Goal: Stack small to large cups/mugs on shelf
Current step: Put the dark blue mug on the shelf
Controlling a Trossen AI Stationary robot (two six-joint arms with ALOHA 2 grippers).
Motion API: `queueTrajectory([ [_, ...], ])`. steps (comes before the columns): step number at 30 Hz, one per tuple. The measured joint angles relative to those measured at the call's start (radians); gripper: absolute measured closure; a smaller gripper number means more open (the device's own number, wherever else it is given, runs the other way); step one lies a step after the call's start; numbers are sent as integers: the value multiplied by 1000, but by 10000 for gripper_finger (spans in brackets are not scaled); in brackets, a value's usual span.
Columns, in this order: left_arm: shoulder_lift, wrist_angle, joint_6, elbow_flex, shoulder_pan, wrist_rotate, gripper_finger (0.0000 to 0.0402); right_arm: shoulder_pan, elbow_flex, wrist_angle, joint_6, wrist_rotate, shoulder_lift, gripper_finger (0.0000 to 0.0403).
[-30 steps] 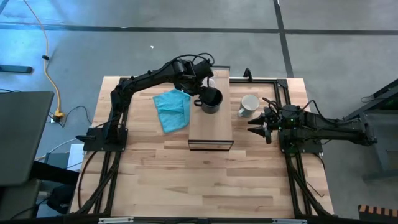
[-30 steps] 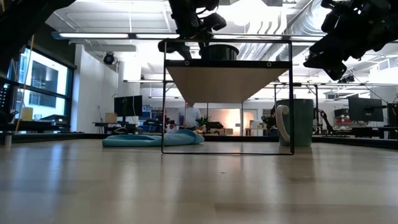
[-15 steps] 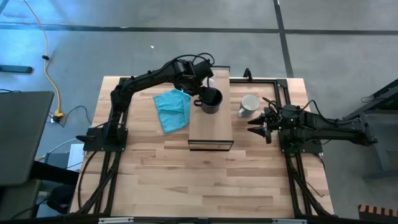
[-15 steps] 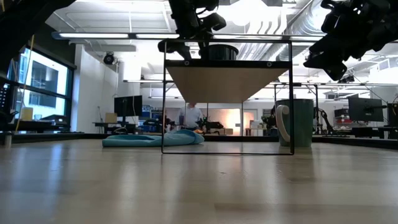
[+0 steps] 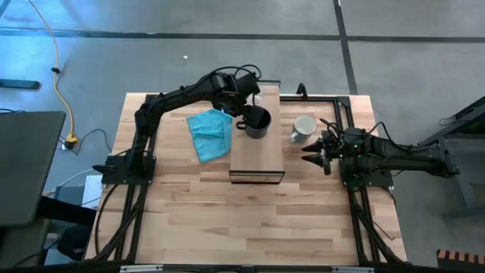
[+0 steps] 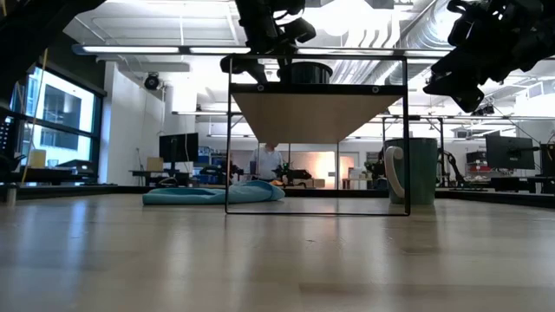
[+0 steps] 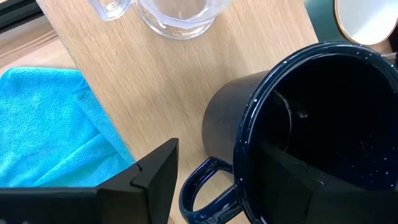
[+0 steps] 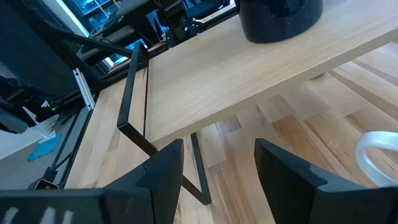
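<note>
Right now the dark speckled enamel mug with a loop handle (image 5: 258,121) stands upright on the long light-wood raised shelf (image 5: 256,155), near its far end. Left gripper (image 5: 247,115) straddles the mug's rim: in the left wrist view one dark finger sits inside the mug (image 7: 305,174), the other outside by the handle (image 7: 146,180), jaws spread wide around the wall; whether the pads press on it cannot be told. Small clear glass cup (image 7: 177,14) stands on the same shelf just beyond the dark mug, apart from it. Green mug (image 5: 303,127) with a white handle stands upright on the wooden table (image 5: 227,220) beside the shelf on the right arm's side, off the shelf; in the low view it shows by the shelf's frame (image 6: 412,171). Crumpled teal cloth (image 5: 210,133) lies on the table against the shelf's other side. Right gripper (image 5: 309,154) hovers well above the table near the green mug, fingers spread, holding nothing, pointed at the shelf. A person (image 6: 269,160) shows far back in the room in the low view.
</note>
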Motion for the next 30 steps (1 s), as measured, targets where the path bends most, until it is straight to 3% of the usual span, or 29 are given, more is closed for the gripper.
queueTrajectory([
  [30, 0, -45, -17, 0, 0, 0, 211, 0, 0, 0, -19, 0, 0, 215],
])
